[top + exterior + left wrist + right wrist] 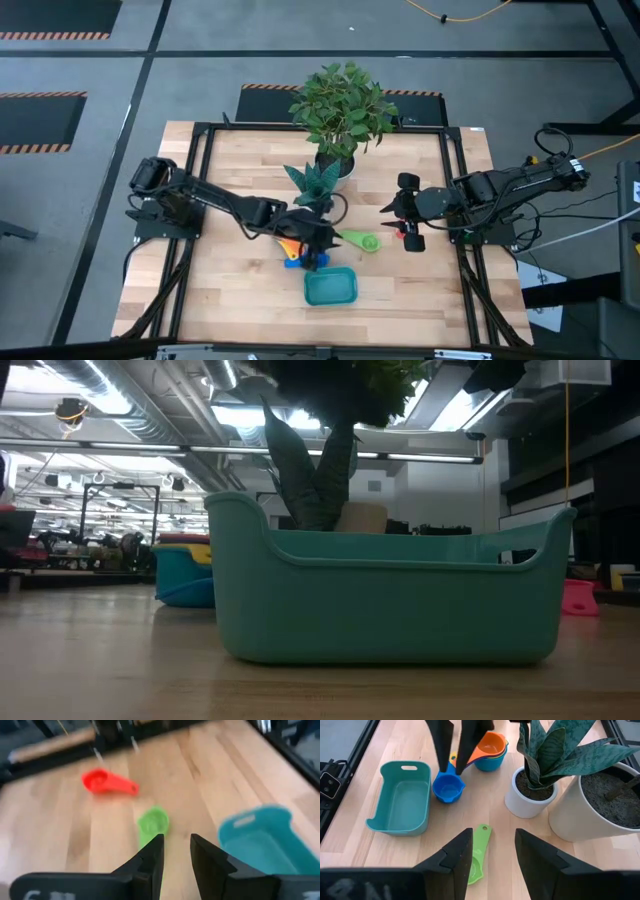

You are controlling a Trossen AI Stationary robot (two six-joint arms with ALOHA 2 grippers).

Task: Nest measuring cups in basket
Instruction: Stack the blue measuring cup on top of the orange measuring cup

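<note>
Sitting empty, the basket [400, 802] awaits every cup; left end effector [451, 770] is part open and empty, right end effector [492, 850] gapes.

Overhead camera: looks straight down on my whole bench [230, 180]. Low camera: at bench height, pressed close against the basket [390, 595]. Left wrist camera: near, facing the green cup [152, 822] beside the basket. Right wrist camera: looks at that same cup and basket from the opposite side.
</note>
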